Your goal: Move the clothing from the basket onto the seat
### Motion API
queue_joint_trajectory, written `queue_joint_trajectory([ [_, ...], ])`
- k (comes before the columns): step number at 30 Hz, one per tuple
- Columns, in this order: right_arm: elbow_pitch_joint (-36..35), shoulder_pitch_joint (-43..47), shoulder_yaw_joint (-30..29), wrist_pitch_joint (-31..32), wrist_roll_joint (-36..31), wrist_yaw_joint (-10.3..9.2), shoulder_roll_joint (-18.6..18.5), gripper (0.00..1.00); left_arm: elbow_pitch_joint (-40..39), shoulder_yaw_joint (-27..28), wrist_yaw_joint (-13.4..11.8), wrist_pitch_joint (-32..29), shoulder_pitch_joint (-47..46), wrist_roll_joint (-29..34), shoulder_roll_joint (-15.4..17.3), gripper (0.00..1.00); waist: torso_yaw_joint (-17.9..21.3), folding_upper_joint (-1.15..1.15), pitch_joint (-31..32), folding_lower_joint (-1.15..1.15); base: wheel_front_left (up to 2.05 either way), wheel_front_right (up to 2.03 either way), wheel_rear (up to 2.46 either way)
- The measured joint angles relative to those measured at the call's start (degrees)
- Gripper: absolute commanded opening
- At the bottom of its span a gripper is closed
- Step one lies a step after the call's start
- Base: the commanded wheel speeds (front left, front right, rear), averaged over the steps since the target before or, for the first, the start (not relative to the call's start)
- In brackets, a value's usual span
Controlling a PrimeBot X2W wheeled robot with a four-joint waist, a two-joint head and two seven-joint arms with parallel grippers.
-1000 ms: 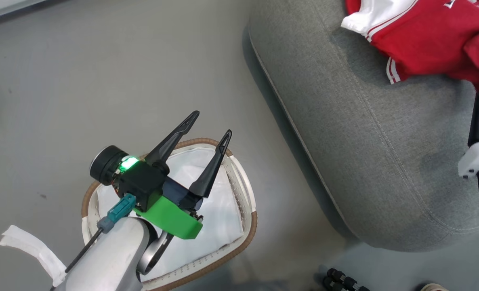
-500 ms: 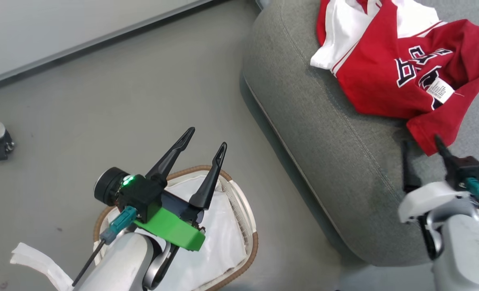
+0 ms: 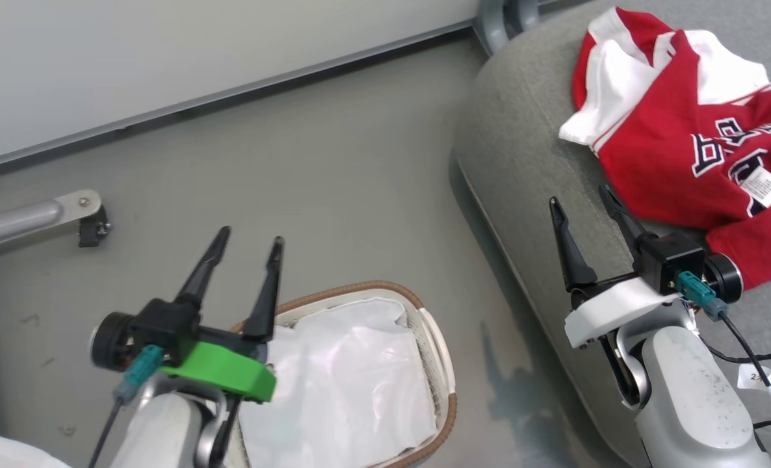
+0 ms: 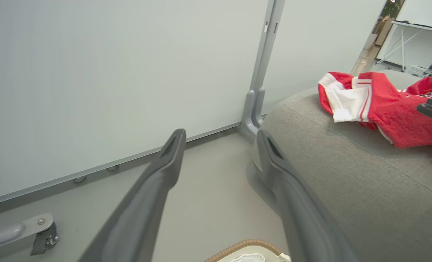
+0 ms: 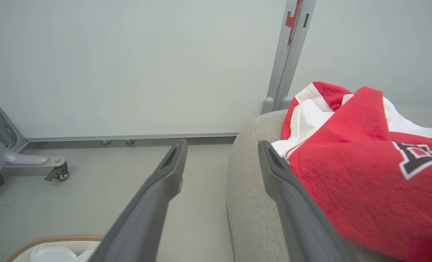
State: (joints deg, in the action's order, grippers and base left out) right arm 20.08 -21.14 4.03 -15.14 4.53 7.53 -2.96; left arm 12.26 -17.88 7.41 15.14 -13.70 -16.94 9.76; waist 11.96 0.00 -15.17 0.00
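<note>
The red-and-white jersey (image 3: 684, 156) with navy lettering lies crumpled on the grey seat (image 3: 522, 169) at the upper right; it also shows as the jersey (image 4: 376, 105) and the jersey (image 5: 358, 167) in the wrist views. The basket (image 3: 424, 312), brown-rimmed, sits on the floor at the bottom centre and holds just its white liner sheet (image 3: 346, 383). My left gripper (image 3: 249, 234) hangs open over the basket's left side, nothing between its fingers. My right gripper (image 3: 580, 195) is open above the seat's edge, just left of the jersey, holding nothing.
A pale wall panel (image 3: 197, 52) runs along the back, its grey caster foot (image 3: 80, 214) on the floor at left. A grey post (image 4: 259, 72) stands behind the seat. Bare grey floor (image 3: 333, 195) lies between basket and seat. Cables (image 3: 756, 364) trail from my right wrist.
The head camera has tilted up and turned, shifting the whole picture. My right gripper has drawn back from the jersey into full view, open and holding nothing. The jersey stays on the seat.
</note>
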Motion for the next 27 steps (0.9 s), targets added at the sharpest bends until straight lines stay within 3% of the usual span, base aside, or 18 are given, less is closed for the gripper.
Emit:
queue_joint_trajectory([
  [7,0.33,0.39,2.67,0.00,-0.42,0.00,0.29,1.00,3.98,11.59,-0.36,0.00,3.20,5.23,-3.22,1.00,-3.75,0.00,2.57,0.00,0.00,0.00,0.00],
  [13,0.73,3.21,2.82,0.00,0.41,0.00,0.14,1.00,5.43,17.50,-0.35,0.01,6.30,8.00,-4.91,1.00,-5.87,0.00,4.96,0.00,0.00,0.00,0.00],
  [27,1.12,9.82,2.75,0.00,2.53,0.00,0.16,1.00,7.86,22.41,-0.09,0.00,13.74,8.06,-6.73,1.00,-9.31,0.00,10.18,0.00,0.00,0.00,0.00],
])
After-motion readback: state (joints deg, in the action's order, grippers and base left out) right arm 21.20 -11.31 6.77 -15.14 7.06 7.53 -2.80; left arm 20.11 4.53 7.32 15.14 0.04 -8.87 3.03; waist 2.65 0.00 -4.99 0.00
